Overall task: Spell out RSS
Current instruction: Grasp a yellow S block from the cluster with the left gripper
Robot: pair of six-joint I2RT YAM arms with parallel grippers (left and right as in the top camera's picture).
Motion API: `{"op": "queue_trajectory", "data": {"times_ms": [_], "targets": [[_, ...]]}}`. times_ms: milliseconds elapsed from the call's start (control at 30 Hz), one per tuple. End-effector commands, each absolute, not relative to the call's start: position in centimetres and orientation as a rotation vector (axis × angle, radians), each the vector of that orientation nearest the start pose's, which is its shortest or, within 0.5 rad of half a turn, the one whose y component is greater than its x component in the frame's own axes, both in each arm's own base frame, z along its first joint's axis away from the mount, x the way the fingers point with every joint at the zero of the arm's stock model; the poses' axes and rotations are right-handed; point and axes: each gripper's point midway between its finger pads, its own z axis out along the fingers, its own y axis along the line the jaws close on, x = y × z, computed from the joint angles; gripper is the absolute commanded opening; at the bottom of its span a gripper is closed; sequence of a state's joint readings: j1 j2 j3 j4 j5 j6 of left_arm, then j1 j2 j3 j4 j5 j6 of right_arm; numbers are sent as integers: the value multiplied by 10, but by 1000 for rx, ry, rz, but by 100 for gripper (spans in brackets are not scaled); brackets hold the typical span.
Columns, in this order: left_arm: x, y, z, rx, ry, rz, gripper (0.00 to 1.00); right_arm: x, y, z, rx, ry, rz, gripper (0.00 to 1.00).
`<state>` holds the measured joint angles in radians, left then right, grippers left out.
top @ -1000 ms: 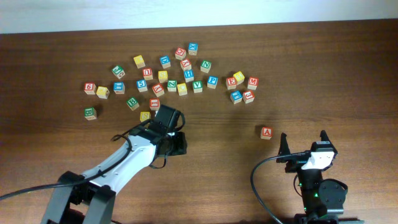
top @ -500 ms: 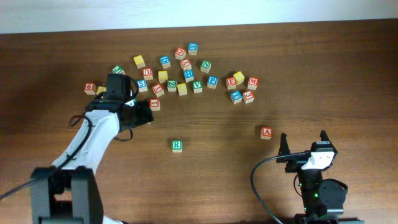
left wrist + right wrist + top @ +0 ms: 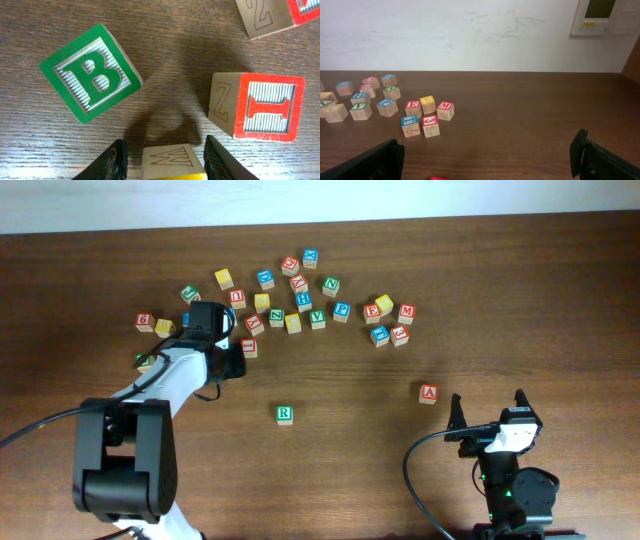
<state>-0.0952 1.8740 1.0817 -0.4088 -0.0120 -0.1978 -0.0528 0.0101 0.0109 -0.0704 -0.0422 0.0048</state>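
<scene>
Left jaws, overhead: hidden beneath the left arm (image 3: 175, 375) at the left edge of the cube cluster, so the grip cannot be read from here.
Green R cube (image 3: 285, 414), overhead: alone on bare counter (image 3: 500, 300) below the cluster. Judged to be the word's first letter, with room to its right for two more.
Right jaws, overhead: spread and empty, parked near the red A cube (image 3: 428, 393), well apart from the R.
Left jaws, left wrist: the fingers (image 3: 117, 159) straddle a yellow-faced cube (image 3: 172, 164). A sliver of gap shows on its left side, so they are released, not clamped. This line-up likely keeps them off the neighbours.
Yellow-faced cube, left wrist: its top letter is out of frame and its side shows an outlined W. Whether it is an S cannot be told.
Neighbours, left wrist: green B cube (image 3: 90, 74) up-left and red I cube (image 3: 260, 107) to the right, both apart from the fingers.
Right jaws, right wrist: fingers (image 3: 370, 165) at the frame's edges, wide apart, nothing between.
Cluster, right wrist: another yellow cube (image 3: 427, 101) sits between two red ones.
</scene>
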Motion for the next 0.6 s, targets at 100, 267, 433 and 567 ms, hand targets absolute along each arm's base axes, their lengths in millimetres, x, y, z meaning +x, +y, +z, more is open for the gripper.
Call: {"op": "queue_trajectory", "data": {"times_ms": [100, 267, 433, 567], "targets": [[399, -46, -3, -122, 2787, -131, 35, 246, -8, 157, 30, 1643, 0, 98], [386, -44, -8, -127, 2844, -115, 41, 246, -8, 157, 30, 1643, 0, 98], [386, -44, -7, -127, 2843, -115, 34, 246, -8, 157, 30, 1643, 0, 98], [390, -45, -3, -126, 2834, -116, 27, 246, -8, 157, 30, 1643, 0, 98]]}}
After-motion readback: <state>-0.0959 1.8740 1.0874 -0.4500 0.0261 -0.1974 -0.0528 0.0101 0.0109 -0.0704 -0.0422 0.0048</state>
